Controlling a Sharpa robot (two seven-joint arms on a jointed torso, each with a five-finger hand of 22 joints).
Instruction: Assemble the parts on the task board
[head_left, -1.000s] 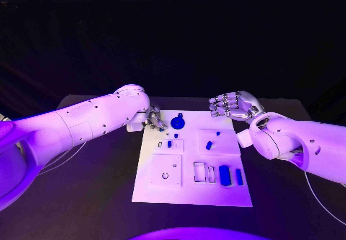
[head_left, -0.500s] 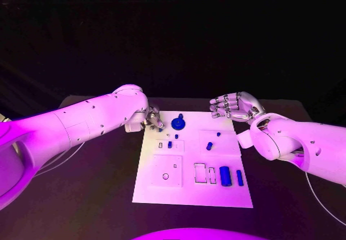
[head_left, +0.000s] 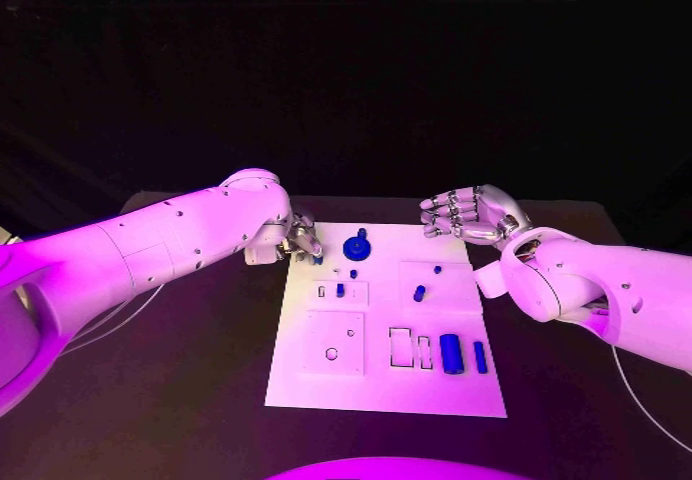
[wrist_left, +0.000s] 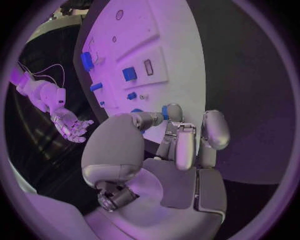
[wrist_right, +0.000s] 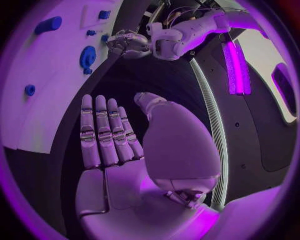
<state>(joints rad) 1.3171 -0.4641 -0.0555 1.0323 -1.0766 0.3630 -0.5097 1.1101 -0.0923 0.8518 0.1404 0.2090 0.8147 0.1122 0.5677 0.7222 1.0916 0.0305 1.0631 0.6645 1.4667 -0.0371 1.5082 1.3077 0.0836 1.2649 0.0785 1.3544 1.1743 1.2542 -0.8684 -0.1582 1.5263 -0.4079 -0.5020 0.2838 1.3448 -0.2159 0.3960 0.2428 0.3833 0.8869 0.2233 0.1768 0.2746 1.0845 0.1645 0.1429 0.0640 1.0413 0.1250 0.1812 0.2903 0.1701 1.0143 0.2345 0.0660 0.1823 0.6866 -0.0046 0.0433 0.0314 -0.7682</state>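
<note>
The task board (head_left: 387, 330) is lying flat in the middle of the black table (head_left: 188, 380), its long side running away from the robot. Raised white panels and recesses are sitting on it. In the near right recesses a thick blue cylinder (head_left: 451, 352) and a slimmer blue bar (head_left: 480, 356) are lying side by side, beside two empty rectangular slots. A small blue peg (head_left: 418, 292) is lying tilted on the middle right panel, with a blue dot (head_left: 437, 267) just beyond it. A small blue piece (head_left: 340, 289) is standing in the middle left panel. A round blue gear-like part (head_left: 356, 246) is sitting near the board's far edge.

The left hand (head_left: 302, 240) is hovering at the board's far left corner. The left wrist view is showing a small blue part (wrist_left: 165, 111) being pinched at the fingertips (wrist_left: 174, 113), with the other fingers curled beside it.

The right hand (head_left: 469, 213) is hanging over the table just beyond the board's far right corner, touching nothing. The right wrist view is showing its fingers (wrist_right: 103, 132) lying straight and close together, the palm bare, holding nothing.
</note>
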